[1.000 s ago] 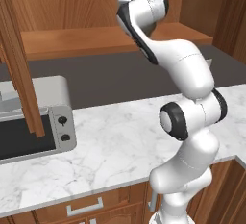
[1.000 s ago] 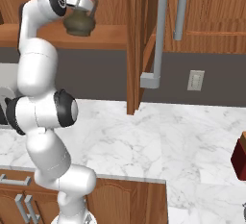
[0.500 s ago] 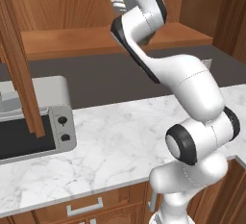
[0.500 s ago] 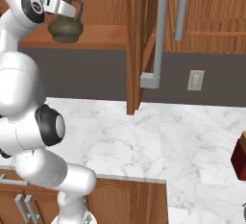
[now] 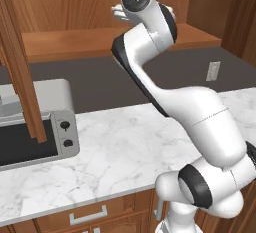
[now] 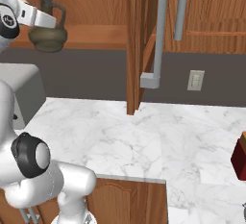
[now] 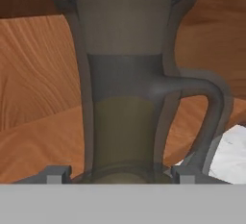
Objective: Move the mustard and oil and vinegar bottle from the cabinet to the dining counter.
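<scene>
Pincer (image 7: 116,172) we see clamped on the oil and vinegar bottle (image 6: 47,23) at its neck. Bottle upright, long axis vertical, cork up, raised just in front of the cabinet (image 6: 96,35) shelf. Dark olive glass, round belly, side handle.

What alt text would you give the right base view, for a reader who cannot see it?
The white arm's gripper is closed around the neck of the oil and vinegar bottle, a dark round-bellied flask held upright in front of the cabinet shelf at upper left. Below lies a white marble worktop, with a grey wall outlet behind it.
</scene>
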Motion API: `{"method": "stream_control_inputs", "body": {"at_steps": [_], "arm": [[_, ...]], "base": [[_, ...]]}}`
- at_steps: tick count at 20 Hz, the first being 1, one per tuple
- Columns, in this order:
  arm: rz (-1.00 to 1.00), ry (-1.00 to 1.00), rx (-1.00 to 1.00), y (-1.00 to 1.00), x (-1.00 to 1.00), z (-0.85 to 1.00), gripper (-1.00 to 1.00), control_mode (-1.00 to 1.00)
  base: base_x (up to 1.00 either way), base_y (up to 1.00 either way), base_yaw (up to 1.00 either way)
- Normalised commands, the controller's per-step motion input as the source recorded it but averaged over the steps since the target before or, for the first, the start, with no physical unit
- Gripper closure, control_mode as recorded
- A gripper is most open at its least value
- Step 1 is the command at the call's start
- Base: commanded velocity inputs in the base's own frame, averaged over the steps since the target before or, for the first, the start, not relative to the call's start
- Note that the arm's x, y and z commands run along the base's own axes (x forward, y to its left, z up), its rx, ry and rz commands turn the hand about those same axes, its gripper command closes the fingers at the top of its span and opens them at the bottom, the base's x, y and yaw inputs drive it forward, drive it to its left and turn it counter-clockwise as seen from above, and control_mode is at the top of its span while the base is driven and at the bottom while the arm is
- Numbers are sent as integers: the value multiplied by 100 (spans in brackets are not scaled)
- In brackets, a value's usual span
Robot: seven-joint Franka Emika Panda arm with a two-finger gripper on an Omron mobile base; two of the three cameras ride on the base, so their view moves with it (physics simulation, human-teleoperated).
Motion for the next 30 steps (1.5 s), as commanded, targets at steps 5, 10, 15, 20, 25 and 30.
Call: {"method": "stream_control_inputs", "body": {"at_steps": [5,10,15,20,25,30], "arm": [[0,-1,1,20,-84,0,100,-100],[0,-3,0,20,-85,-5,100,-100],[0,-12,0,18,-86,-9,100,-100],[0,-8,0,12,-87,-13,100,-100],[-1,-4,5,1,-87,-15,100,-100],[-4,0,13,-7,-74,-16,100,-100]], "base": [[0,0,0],[0,0,0],[0,0,0],[0,0,0],[0,0,0],[0,0,0]]}}
